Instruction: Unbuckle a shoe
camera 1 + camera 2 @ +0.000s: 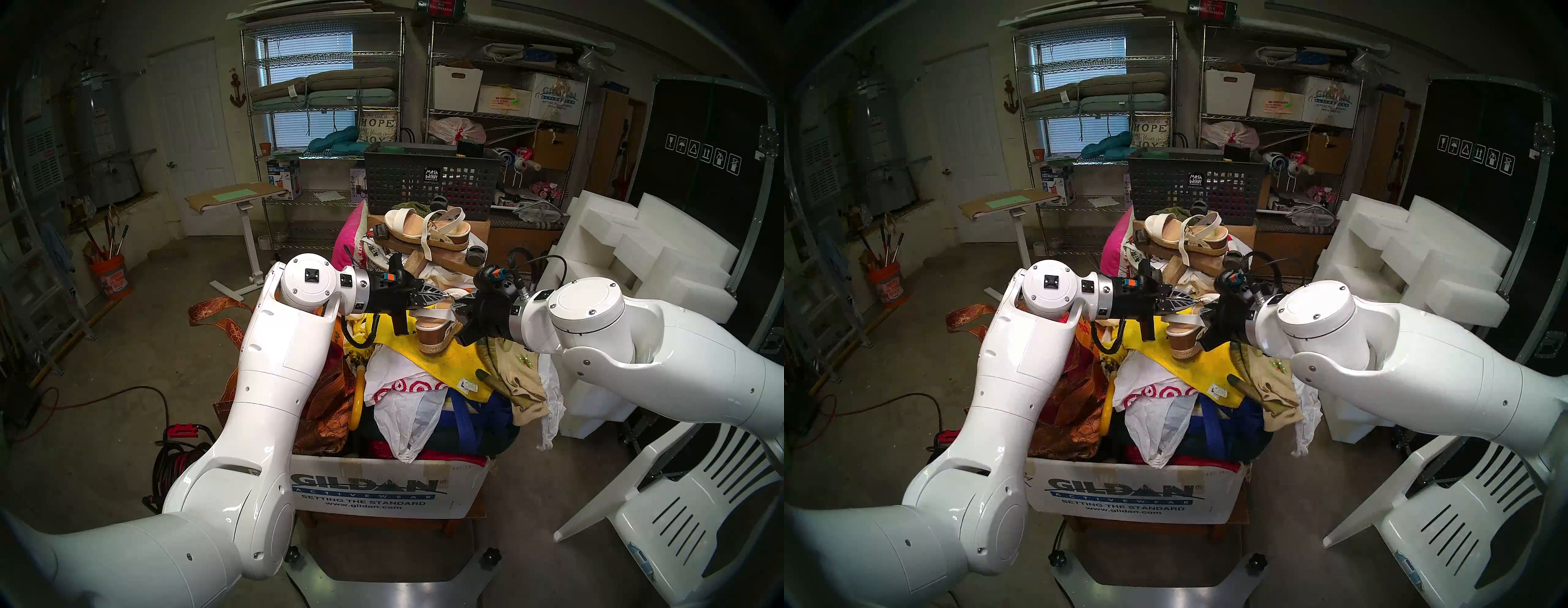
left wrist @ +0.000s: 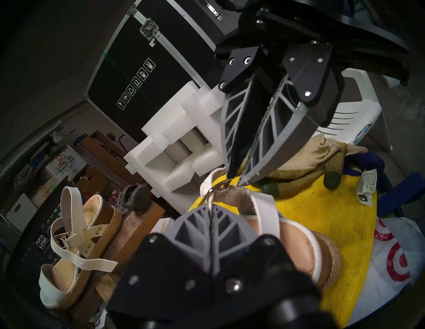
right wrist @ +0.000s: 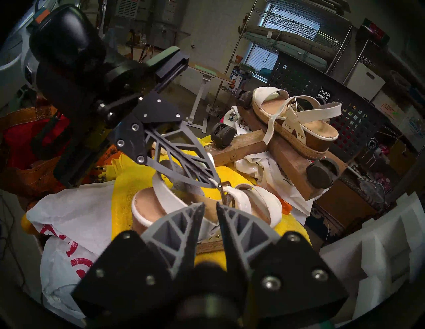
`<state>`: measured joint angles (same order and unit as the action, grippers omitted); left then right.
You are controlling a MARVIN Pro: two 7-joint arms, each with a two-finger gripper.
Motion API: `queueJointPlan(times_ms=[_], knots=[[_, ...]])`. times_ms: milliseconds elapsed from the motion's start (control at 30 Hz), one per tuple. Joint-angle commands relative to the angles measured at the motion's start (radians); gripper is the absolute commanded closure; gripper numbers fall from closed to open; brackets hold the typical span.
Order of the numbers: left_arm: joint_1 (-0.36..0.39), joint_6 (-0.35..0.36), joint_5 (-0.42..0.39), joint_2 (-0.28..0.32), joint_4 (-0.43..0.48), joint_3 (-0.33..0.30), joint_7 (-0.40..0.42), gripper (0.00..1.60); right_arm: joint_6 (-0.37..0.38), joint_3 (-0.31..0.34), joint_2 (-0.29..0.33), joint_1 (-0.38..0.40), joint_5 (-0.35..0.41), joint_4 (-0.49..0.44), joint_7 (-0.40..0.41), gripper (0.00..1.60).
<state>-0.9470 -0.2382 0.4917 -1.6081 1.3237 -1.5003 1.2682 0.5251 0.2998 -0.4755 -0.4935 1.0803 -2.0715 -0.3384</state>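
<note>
Left claw (image 2: 210,208) clamped on strap end (image 2: 208,193) at sandal (image 3: 207,206) buckle (image 3: 224,191). Right claw (image 3: 210,208) slightly parted, at buckle's 3 o'clock, gripping nothing visible. Advise: pin buckle, draw strap slowly.

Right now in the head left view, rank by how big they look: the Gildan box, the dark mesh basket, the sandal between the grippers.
1. Gildan box
2. mesh basket, though it stands farther back
3. sandal, partly hidden

Glossy white arms (image 1: 271,365), black wrists, grey ribbed jaws
</note>
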Motion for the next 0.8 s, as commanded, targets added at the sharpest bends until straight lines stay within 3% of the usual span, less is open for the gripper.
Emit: queueJointPlan(times_ms=[0, 767], knots=[[0.019, -0.005, -0.008, -0.004, 0.024, -0.003, 0.000, 1.60, -0.010, 0.018, 0.005, 0.009, 0.006, -0.008, -0.015, 0.85], [0.016, 0.014, -0.020, -0.005, 0.043, -0.022, 0.040, 1.60, -0.005, 0.008, -0.027, 0.009, 0.005, 0.035, -0.022, 0.82]])
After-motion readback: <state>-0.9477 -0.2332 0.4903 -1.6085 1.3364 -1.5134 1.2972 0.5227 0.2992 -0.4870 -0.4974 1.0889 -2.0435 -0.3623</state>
